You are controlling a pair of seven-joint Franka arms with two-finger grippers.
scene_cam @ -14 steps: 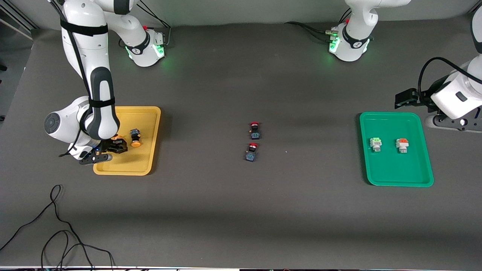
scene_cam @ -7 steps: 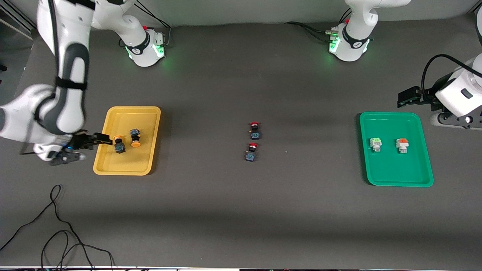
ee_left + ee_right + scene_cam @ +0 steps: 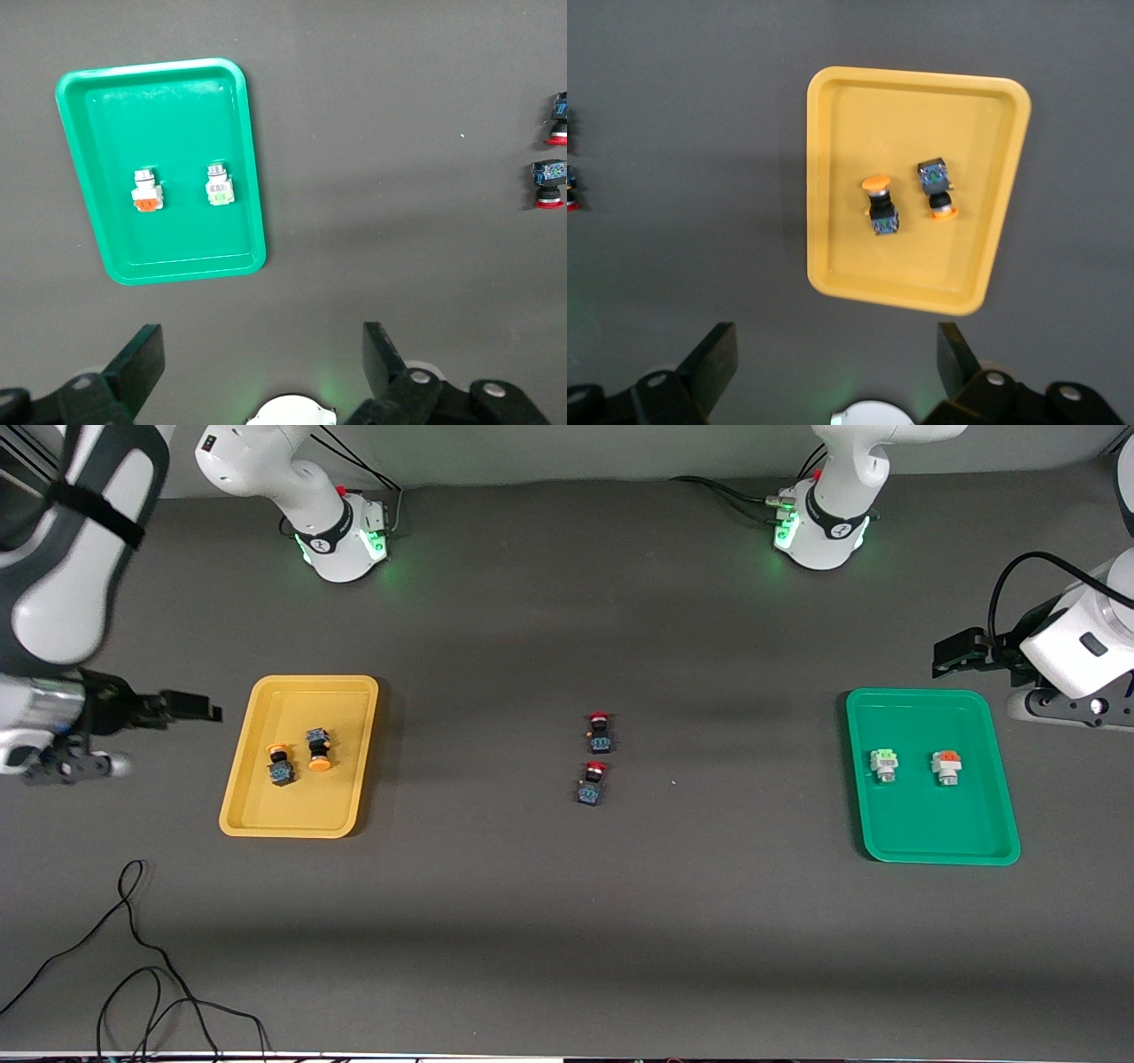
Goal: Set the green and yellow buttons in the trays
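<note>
**Inspector A:** What has changed in the last second?

**Inspector B:** The right hand was down inside the yellow tray a second ago, over the outer yellow-capped switch. It has since backed out. It now hangs over bare tabletop at mid-height of the frame, at the right arm's end, clear of the tray rim. Its fingers are spread wide and hold nothing.

**Inspector A:** And the switch?

**Inspector B:** It was released and lies in the tray just beside the inner yellow-capped switch, apart from it. The green-topped switch and the orange-topped switch lie side by side in the green tray. In my judgement all four are placed and the task looks complete.

**Inspector A:** Orientation?

**Inspector B:** All four lie on their sides, long axes running up and down the frame. The outer yellow switch points its cap toward the top of the frame, the inner one toward the bottom. Both white-bodied switches have their tops toward the top of the frame.

**Inspector A:** The left arm?

**Inspector B:** Waiting. The left hand hovers just above the green tray's upper corner in the frame, fingers wide and empty.

**Inspector A:** Anything left over?

**Inspector B:** The upper red-capped switch and the lower red-capped switch lie at frame centre, correctly untouched.
</note>
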